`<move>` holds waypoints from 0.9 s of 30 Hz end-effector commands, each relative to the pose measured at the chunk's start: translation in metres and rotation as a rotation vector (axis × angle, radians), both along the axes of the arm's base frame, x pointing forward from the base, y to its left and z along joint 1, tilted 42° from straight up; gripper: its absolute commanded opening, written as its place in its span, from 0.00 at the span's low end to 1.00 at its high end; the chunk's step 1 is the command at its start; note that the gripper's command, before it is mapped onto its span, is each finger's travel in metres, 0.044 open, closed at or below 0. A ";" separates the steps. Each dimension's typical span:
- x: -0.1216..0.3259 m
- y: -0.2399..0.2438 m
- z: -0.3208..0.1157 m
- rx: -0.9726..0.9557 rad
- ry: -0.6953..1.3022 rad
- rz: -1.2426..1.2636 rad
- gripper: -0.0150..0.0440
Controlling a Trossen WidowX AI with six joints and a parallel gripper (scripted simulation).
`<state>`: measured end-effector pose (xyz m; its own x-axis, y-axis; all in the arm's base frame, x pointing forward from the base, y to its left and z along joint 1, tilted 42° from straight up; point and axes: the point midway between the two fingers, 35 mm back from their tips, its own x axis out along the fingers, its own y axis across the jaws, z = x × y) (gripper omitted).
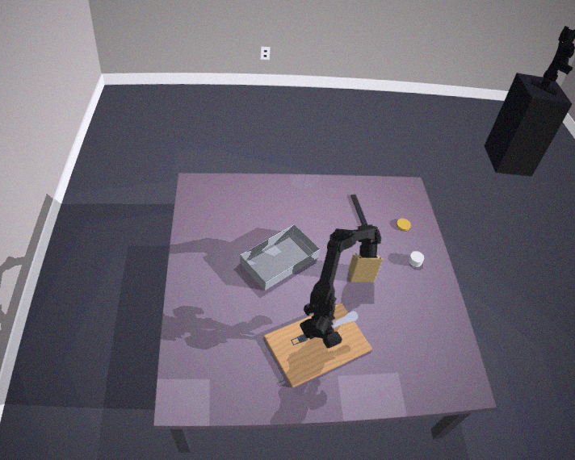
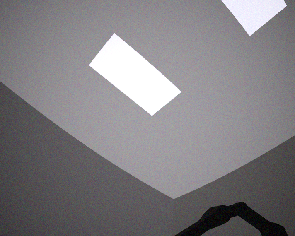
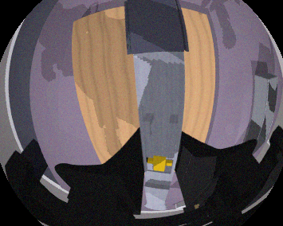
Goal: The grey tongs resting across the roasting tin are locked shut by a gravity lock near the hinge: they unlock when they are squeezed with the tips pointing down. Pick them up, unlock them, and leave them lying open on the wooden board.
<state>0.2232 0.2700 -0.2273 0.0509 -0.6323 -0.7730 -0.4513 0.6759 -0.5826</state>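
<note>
My gripper (image 1: 321,330) (image 3: 154,129) is shut on the grey tongs (image 1: 347,319) (image 3: 162,95), with black fingers on either side of them. In the top view the pale rounded end sticks out on the right, and the dark end with a small rectangular outline on the left. The wrist view shows a dark block at one end and a yellow piece near the other. The tongs are over the wooden board (image 1: 303,374) (image 3: 199,60); touching or just above it, I cannot tell. Whether they are unlocked is unclear. The roasting tin (image 1: 253,272) (image 3: 262,95) stands apart, without the tongs.
A tan block (image 1: 364,269) stands under the arm's base. A white round piece (image 1: 416,258) and a yellow disc (image 1: 403,224) lie to the right. A dark bar (image 1: 358,209) lies behind the base. The exterior view shows only ceiling, walls and part of the arm (image 2: 216,215).
</note>
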 end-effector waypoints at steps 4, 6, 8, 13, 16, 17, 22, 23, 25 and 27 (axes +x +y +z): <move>0.001 -0.008 -0.009 -0.001 -0.001 0.007 0.00; 0.001 -0.011 -0.011 -0.001 -0.001 0.007 0.00; 0.001 -0.013 -0.014 -0.001 -0.001 0.007 0.00; 0.001 -0.019 -0.020 -0.002 -0.001 0.007 0.00; 0.001 -0.022 -0.023 -0.002 -0.001 0.007 0.00; 0.001 -0.023 -0.024 -0.002 -0.001 0.007 0.00; 0.000 -0.029 -0.030 -0.003 -0.002 0.007 0.00; 0.000 -0.030 -0.031 -0.003 -0.002 0.007 0.00; 0.000 -0.031 -0.031 -0.003 -0.002 0.007 0.00; 0.000 -0.031 -0.031 -0.003 -0.002 0.007 0.00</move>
<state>0.2228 0.2400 -0.2573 0.0507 -0.6350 -0.7709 -0.4507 0.6743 -0.5850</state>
